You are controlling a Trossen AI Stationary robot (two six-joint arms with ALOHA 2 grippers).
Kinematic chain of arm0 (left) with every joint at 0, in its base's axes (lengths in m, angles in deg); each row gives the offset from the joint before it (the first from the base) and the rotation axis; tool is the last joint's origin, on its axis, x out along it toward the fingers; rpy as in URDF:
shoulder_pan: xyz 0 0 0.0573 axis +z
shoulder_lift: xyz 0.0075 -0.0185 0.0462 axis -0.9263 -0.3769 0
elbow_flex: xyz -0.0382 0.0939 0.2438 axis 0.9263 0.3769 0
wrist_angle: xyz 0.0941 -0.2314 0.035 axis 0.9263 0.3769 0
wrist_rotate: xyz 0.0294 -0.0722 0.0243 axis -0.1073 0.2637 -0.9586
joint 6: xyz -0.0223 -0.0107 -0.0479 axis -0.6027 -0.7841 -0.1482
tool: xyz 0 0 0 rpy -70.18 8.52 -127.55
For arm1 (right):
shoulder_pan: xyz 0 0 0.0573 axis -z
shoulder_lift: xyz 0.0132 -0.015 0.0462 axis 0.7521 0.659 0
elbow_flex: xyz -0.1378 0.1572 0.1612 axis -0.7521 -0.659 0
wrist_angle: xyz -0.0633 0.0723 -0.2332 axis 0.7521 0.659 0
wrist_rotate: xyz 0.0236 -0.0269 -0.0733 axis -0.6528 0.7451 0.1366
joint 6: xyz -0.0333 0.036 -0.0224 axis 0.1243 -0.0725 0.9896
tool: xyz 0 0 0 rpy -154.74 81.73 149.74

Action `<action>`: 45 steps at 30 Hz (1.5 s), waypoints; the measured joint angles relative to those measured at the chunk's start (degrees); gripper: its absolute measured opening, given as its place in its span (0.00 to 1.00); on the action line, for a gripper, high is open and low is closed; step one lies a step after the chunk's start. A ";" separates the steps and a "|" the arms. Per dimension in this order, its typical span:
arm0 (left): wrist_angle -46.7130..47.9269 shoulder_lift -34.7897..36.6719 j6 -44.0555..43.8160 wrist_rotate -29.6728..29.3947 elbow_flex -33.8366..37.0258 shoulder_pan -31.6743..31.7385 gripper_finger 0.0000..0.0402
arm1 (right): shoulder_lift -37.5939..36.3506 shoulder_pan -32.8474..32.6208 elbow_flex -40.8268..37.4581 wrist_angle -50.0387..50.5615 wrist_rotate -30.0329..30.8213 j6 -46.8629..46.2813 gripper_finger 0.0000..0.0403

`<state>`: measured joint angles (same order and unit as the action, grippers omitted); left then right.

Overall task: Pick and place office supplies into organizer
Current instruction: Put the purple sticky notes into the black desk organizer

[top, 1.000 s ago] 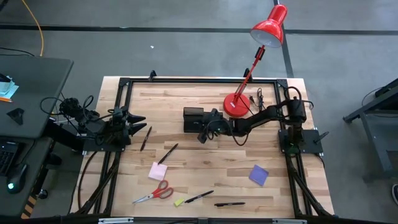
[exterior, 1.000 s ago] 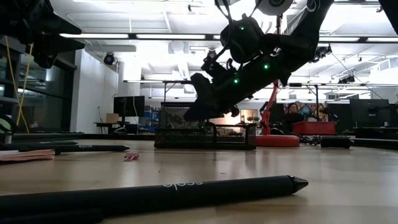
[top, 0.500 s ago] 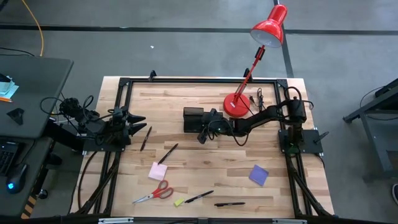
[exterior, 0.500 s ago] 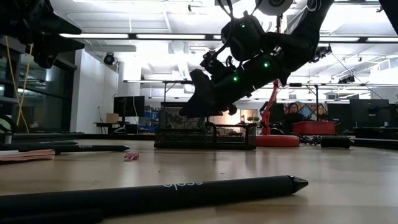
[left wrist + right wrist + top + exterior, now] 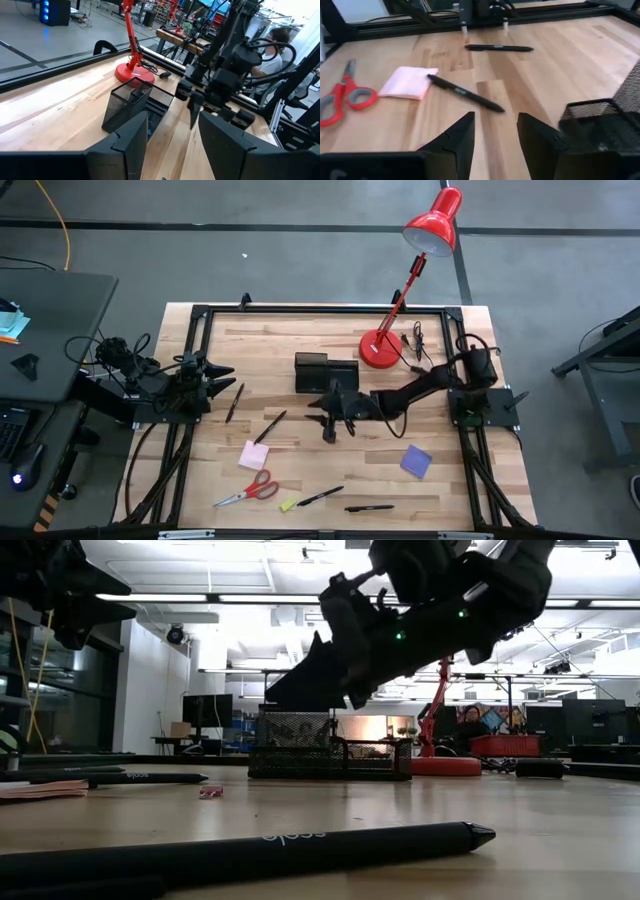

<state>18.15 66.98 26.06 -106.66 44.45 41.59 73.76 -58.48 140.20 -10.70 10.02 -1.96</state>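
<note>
The black mesh organizer (image 5: pixel 325 370) stands on the table mid-far, beside the red lamp's base. My right gripper (image 5: pixel 335 418) hovers open just on the near side of it, with nothing between its fingers (image 5: pixel 495 135). Ahead of it lie a black pen (image 5: pixel 465 92), a pink sticky pad (image 5: pixel 409 82) and red-handled scissors (image 5: pixel 342 97). Another pen (image 5: pixel 234 402) lies toward the left. Two pens (image 5: pixel 320 496) (image 5: pixel 370 507), a yellow piece (image 5: pixel 288 504) and a purple pad (image 5: pixel 416 461) lie near the front edge. My left gripper (image 5: pixel 215 375) waits open at the left edge.
The red desk lamp's round base (image 5: pixel 380 350) stands just right of the organizer, and its stem leans past the far edge. A black frame (image 5: pixel 300 310) runs around the table. Bare wood lies between the organizer and the scattered supplies.
My right gripper has swung away from above the organizer toward the table's near edge, mostly in the last half second, and now hangs over bare wood. The supplies on the table lie as before.
</note>
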 joint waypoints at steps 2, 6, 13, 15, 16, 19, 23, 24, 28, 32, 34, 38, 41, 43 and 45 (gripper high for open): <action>-0.01 -0.02 0.00 0.00 0.00 0.01 0.42 | 0.00 -1.50 0.00 1.20 1.37 0.00 0.34; 0.01 -0.02 0.00 0.00 -0.02 -0.01 0.42 | 0.00 -5.51 0.00 4.64 8.39 -0.06 0.33; 0.00 -0.01 0.00 0.01 -0.02 -0.01 0.42 | -0.42 -13.04 0.00 14.66 23.69 -6.75 0.38; 0.00 0.00 0.00 0.01 -0.01 -0.01 0.42 | -1.17 -15.11 0.00 18.22 22.98 -11.13 0.41; 0.01 0.00 0.00 0.00 -0.01 0.00 0.42 | -1.60 -16.18 0.00 20.08 22.30 -13.64 0.43; 0.00 0.00 0.00 0.02 -0.02 -0.01 0.42 | -3.22 -19.90 0.00 26.88 20.99 -21.29 0.49; -0.02 0.00 0.00 0.00 -0.02 -0.01 0.42 | -5.14 -25.72 0.00 34.16 21.31 -30.04 0.58; -0.02 -0.01 0.00 0.01 -0.01 -0.01 0.42 | -5.59 -27.10 0.00 35.27 21.41 -32.04 0.60; -0.02 -0.02 0.00 0.00 -0.02 0.01 0.42 | -8.27 -31.69 0.02 41.47 22.66 -39.47 0.69; -0.02 -0.02 0.00 0.01 -0.01 -0.01 0.42 | -11.69 -35.15 0.02 56.04 22.34 -52.49 0.74; -0.01 -0.01 0.00 0.00 -0.02 0.01 0.42 | -13.65 -37.12 0.02 64.17 20.70 -60.74 0.75; 0.01 0.00 0.00 0.02 -0.02 -0.01 0.42 | -16.64 -41.85 0.02 75.14 22.15 -73.89 0.75; 0.00 0.00 0.00 0.00 -0.01 -0.01 0.42 | -17.14 -47.32 0.02 75.16 31.17 -73.76 0.75; -0.02 0.00 0.00 0.00 -0.02 0.01 0.42 | -17.14 -52.02 0.02 75.26 40.82 -74.03 0.75; -0.01 0.00 0.00 0.00 -0.02 0.00 0.42 | -17.26 -56.52 0.02 75.29 49.67 -75.05 0.75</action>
<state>18.14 66.98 26.06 -106.66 44.44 41.59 56.50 -115.00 140.22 64.59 59.69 -77.01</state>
